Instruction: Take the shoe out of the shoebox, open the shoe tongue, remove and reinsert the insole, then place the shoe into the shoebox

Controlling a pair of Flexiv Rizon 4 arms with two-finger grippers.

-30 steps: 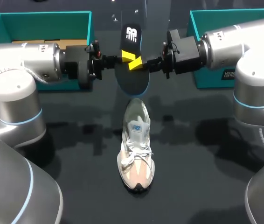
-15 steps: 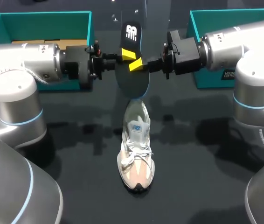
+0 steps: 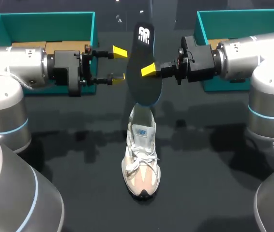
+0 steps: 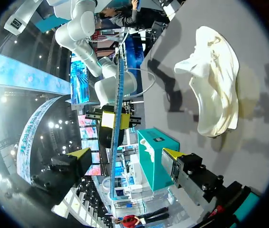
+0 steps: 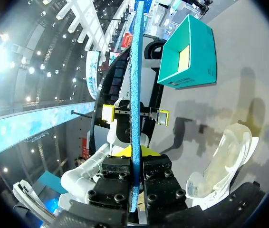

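Observation:
A black insole (image 3: 144,63) hangs upright over the table's middle, its lower end just above the heel of the pale sneaker (image 3: 141,154). My right gripper (image 3: 150,70) is shut on the insole's edge from the right. My left gripper (image 3: 119,64) stands wide open just left of the insole, not touching it. In the right wrist view the insole (image 5: 135,71) runs edge-on out of my right gripper (image 5: 134,153), with the sneaker (image 5: 225,161) beside it. In the left wrist view the insole (image 4: 118,109) stands edge-on ahead of my open left gripper (image 4: 125,155), and the sneaker (image 4: 213,90) lies beyond.
A teal shoebox (image 3: 45,21) stands at the back left behind my left arm, and a second teal box (image 3: 234,19) at the back right behind my right arm. The dark table (image 3: 79,159) surrounds the sneaker.
My left gripper has opened, let go of the insole and drawn back to the left. The right gripper keeps the insole, which has shifted slightly right.

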